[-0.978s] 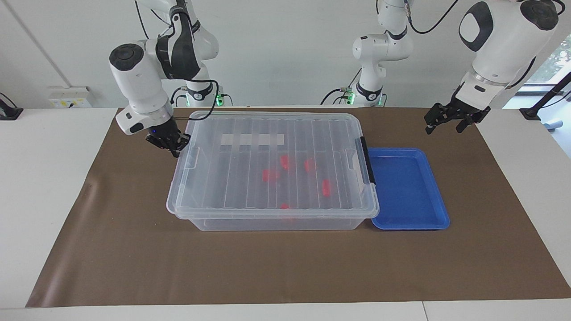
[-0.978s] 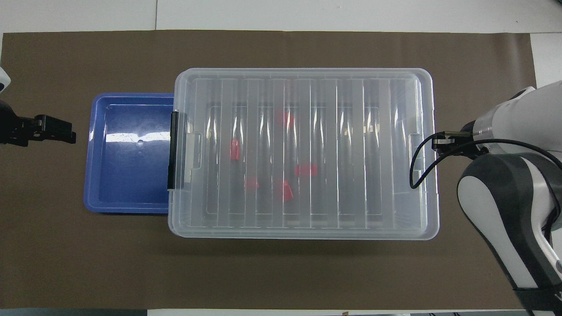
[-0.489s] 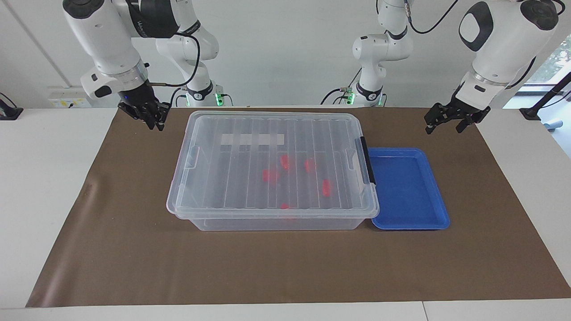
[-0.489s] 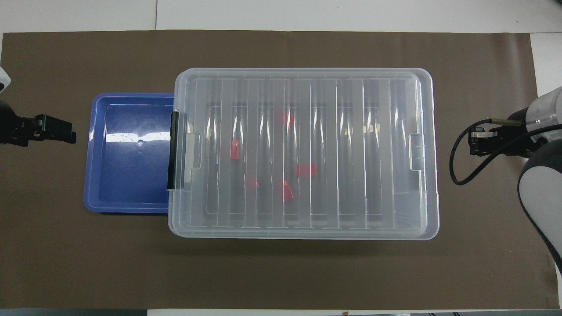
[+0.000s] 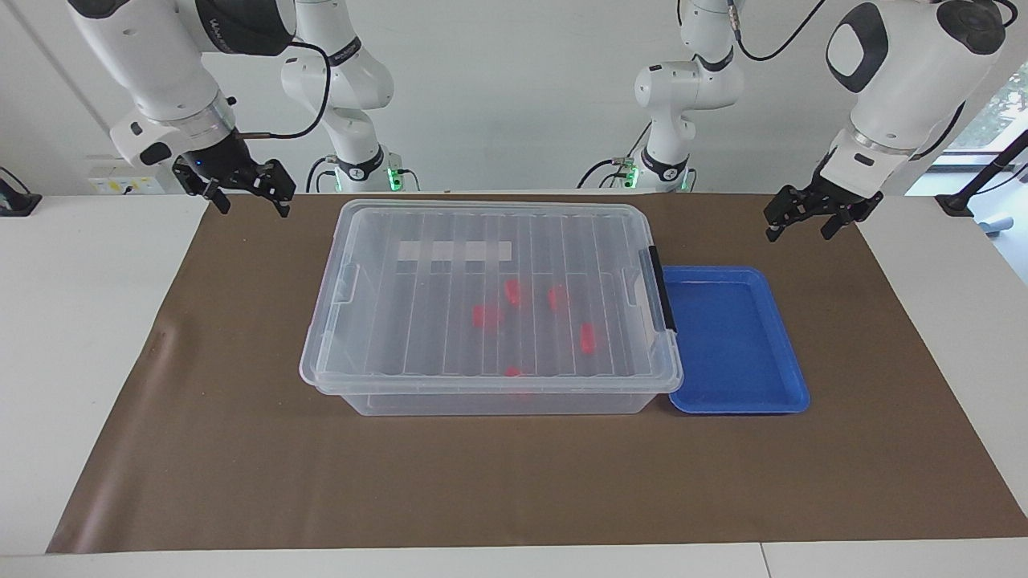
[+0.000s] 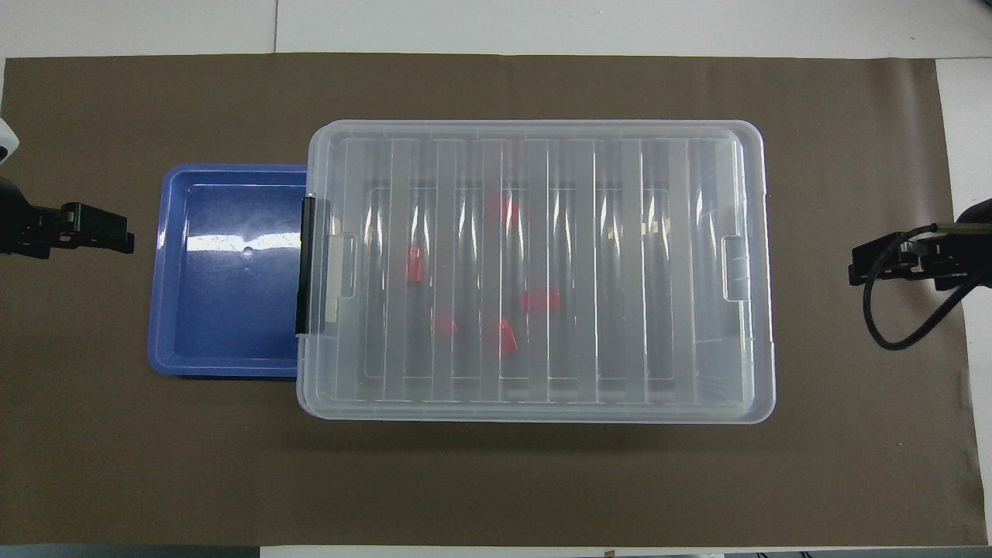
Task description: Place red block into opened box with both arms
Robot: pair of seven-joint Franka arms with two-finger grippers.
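Observation:
The box (image 5: 490,209) (image 6: 535,128) stands mid-mat with its ribbed clear lid lying on it. Several red blocks show through the lid, among them a red block (image 5: 588,339) (image 6: 415,265) nearest the black latch (image 5: 660,289) (image 6: 305,263). My right gripper (image 5: 251,205) (image 6: 856,267) hangs open and holds nothing, over the mat by the box's end toward the right arm. Over the mat at the other end, past the blue tray, my left gripper (image 5: 799,233) (image 6: 124,236) waits open and holds nothing.
A shallow blue tray (image 5: 735,401) (image 6: 232,364) with nothing in it sits against the box's latch end. Brown mat (image 5: 514,482) covers the table. My two white arms with green-lit bases (image 5: 365,172) stand at the robots' edge.
My right gripper has risen from the box's end handle, drawn back toward its own end of the table, and opened. The left gripper, box and blocks have not moved.

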